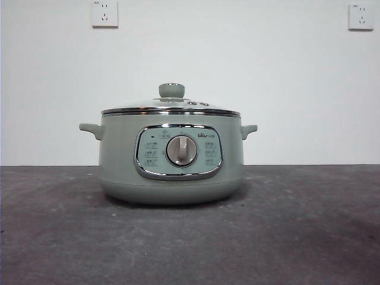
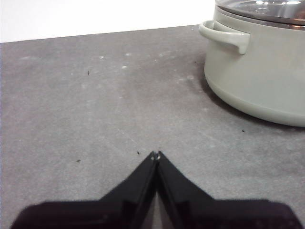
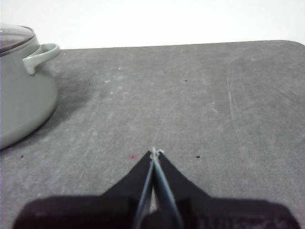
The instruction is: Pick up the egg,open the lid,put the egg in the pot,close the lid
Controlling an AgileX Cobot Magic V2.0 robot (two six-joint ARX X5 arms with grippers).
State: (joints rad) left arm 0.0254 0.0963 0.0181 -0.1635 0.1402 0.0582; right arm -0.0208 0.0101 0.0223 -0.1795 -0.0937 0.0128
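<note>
- Currently: no egg visible in any view. Can't say which way it lies from either claw, its long axis, or which arm is nearer. That's the relation the first pick depends on, and it's unresolved.
- Left claw [image 2: 156,153]: jaws pressed together, holding nothing, hanging low over bare tabletop [image 2: 95,119]. Pot's handle [image 2: 225,36] and green wall sit ahead and to its right, apart from the tips.
- Pot [image 1: 172,157]: centre of the tabletop in the front view, upright, control panel and silver dial [image 1: 181,150] facing the camera.
- Lid [image 1: 171,107]: seated flat on the pot rim, green knob [image 1: 171,90] on top. Closed, untouched.
- Right claw [image 3: 154,151]: jaws also pressed together, empty, low over the tabletop. Pot is off to its left and a bit further off than it looks from the left arm, by my read.
- Neither arm shows in the front view; both look parked either side of the pot.
- Judgement: nothing of the task is done. Egg must be located before any move makes sense; the lid knob seems equally reachable from both sides.
</note>
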